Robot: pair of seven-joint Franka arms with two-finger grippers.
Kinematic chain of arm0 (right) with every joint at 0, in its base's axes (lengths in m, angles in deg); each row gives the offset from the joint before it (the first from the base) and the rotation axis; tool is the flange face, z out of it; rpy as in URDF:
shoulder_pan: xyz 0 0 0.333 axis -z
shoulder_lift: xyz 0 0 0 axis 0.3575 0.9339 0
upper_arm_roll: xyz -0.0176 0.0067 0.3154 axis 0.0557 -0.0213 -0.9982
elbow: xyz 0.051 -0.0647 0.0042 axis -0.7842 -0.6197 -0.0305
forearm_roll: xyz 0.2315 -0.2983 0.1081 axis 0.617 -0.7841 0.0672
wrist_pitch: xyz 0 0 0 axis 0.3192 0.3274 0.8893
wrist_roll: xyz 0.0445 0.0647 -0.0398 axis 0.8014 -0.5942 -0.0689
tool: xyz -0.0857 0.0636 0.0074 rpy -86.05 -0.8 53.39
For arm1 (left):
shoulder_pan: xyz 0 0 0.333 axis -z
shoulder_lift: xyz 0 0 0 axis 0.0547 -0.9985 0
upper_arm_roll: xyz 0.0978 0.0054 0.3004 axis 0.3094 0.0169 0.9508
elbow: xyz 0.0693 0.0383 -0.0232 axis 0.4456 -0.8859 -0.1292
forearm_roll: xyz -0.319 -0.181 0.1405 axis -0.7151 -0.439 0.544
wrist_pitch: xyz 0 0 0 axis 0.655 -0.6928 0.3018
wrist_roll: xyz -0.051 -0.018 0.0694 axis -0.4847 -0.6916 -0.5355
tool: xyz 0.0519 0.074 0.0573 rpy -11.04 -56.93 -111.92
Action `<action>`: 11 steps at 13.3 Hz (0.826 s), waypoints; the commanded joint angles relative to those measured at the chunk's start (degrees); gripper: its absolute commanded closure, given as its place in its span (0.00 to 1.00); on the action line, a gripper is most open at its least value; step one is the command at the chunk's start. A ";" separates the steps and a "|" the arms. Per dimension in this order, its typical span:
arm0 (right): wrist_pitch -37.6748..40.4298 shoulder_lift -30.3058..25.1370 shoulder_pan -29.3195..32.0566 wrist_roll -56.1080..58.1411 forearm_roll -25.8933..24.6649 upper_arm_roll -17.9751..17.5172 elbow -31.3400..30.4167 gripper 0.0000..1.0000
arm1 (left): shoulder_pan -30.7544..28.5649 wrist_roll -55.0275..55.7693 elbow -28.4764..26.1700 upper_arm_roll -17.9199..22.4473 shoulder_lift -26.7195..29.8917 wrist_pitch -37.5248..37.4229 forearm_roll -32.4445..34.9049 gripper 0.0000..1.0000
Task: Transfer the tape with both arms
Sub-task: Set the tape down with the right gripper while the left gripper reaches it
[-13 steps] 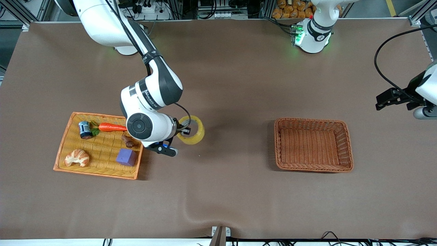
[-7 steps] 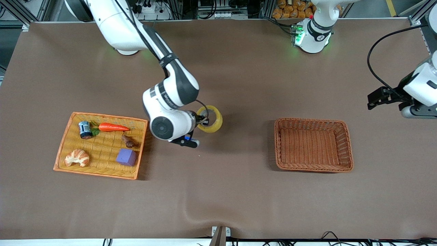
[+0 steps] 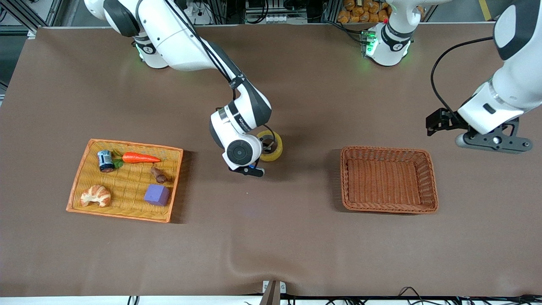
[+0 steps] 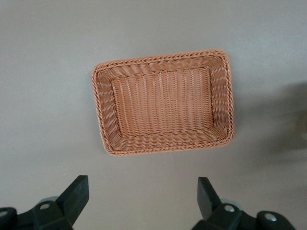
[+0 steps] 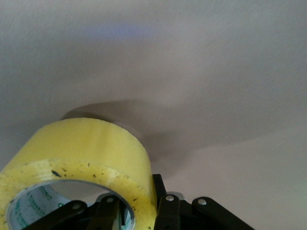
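Observation:
My right gripper (image 3: 266, 148) is shut on the wall of the yellow tape roll (image 3: 273, 146), one finger inside the ring and one outside. It holds the roll above the bare table between the orange tray and the brown basket. In the right wrist view the tape (image 5: 86, 158) fills the lower part, pinched by the black fingers (image 5: 165, 206). My left gripper (image 3: 491, 142) is open and empty in the air near the left arm's end of the table. In the left wrist view its fingers (image 4: 72, 199) stand wide apart.
An empty brown wicker basket (image 3: 388, 150) sits toward the left arm's end; it also shows in the left wrist view (image 4: 98, 103). An orange tray (image 3: 127, 216) toward the right arm's end holds a carrot (image 3: 139, 158), croissant (image 3: 95, 195), purple cube (image 3: 156, 195) and small items.
My right gripper has carried the tape away from the orange tray toward the middle of the table. My left arm has moved from the table's end toward the basket.

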 commanded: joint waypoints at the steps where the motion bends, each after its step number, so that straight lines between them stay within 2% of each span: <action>1: -0.72 -0.64 2.23 -0.98 -1.36 0.26 1.16 0.14 | 2.20 0.34 0.72 -0.51 -2.28 2.41 -0.71 0.00; 2: -1.52 -0.73 2.33 -0.89 -2.15 0.26 1.42 0.00 | 3.08 0.51 0.72 -0.60 -3.51 3.64 -1.05 0.00; 6: -0.83 -2.39 5.22 -0.53 -3.03 1.22 2.91 0.00 | 8.26 5.86 0.55 -0.69 -6.77 6.19 -1.06 0.00; 11: 7.51 -3.19 14.35 2.70 -3.82 2.01 8.45 0.00 | 17.39 16.14 0.55 -0.69 -14.23 13.92 -1.15 0.00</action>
